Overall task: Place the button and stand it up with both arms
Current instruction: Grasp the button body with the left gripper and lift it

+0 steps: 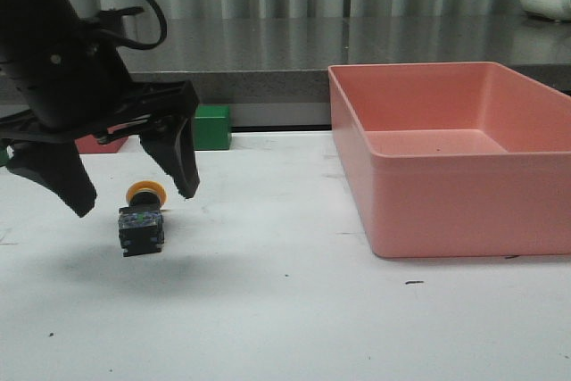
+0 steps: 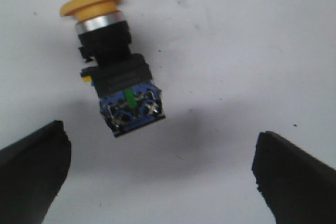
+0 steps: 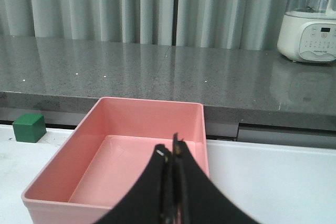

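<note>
The button (image 1: 141,222) lies on its side on the white table at the left, yellow cap pointing away from me, black body and bluish terminals toward me. In the left wrist view the button (image 2: 118,77) lies beyond the fingers, apart from both. My left gripper (image 1: 136,200) is open wide and empty, hovering just above the button, its fingertips to either side; it also shows in the left wrist view (image 2: 161,135). My right gripper (image 3: 170,150) is shut on nothing, held level, short of the pink bin. It is out of the front view.
A large pink bin (image 1: 464,202) stands at the right, empty; it also shows in the right wrist view (image 3: 152,101). A green cube (image 1: 212,127) sits at the table's back edge, with a red object (image 1: 98,143) beside it behind the left arm. A grey counter runs behind.
</note>
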Controlling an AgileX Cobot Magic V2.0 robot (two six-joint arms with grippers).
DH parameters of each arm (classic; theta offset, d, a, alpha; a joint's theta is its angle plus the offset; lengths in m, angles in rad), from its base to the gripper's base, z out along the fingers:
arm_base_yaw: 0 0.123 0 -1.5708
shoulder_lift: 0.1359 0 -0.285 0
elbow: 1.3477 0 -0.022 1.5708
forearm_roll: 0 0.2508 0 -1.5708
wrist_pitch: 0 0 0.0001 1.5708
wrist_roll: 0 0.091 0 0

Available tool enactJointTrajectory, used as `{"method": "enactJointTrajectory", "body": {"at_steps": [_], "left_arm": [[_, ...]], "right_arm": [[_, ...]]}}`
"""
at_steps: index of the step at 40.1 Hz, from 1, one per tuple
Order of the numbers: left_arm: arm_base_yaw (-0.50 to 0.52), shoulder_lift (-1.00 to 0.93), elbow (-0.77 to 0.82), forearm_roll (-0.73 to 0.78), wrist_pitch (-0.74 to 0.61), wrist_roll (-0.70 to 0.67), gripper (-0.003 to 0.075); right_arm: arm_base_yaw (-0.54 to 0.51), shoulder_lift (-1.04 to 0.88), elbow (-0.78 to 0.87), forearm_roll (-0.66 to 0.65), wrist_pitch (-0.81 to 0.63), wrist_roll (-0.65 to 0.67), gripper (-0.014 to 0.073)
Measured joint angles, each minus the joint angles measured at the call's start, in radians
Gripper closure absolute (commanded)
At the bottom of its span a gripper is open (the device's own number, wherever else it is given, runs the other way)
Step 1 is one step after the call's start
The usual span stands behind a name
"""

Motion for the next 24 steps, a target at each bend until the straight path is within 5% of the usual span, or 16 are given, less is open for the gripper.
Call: {"method": "enactJointTrajectory", "body": {"at_steps": [24], "left_arm": [[0.067, 0.400, -0.499, 0.063, 0.433, -0.027, 0.0097]], "right_arm": [[0.000, 0.000, 0.000, 0.000, 0.000, 0.000, 0.0655]]}}
